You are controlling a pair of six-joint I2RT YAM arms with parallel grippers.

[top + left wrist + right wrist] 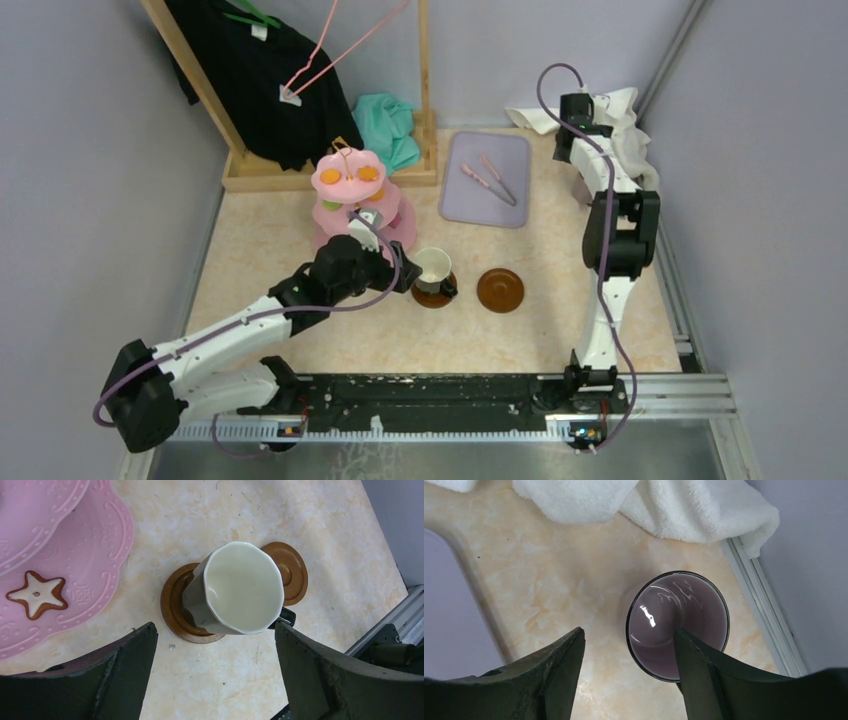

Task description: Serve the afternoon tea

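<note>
L hand [215,629] is held wide over cream mug [245,587], set on brown saucer [172,607]. R hand [629,632] is held wide, w/ one finger [704,680] over mauve mug [704,607].

Light even, soft, from overhead; fairly bright. Shadows faint on bench [560,330], short beside cream mug [242,587]. White glare streaks inside mauve mug [656,630]. Left pincer fingers [125,680] dark, sl. out of focus. Top view sharp.
</note>
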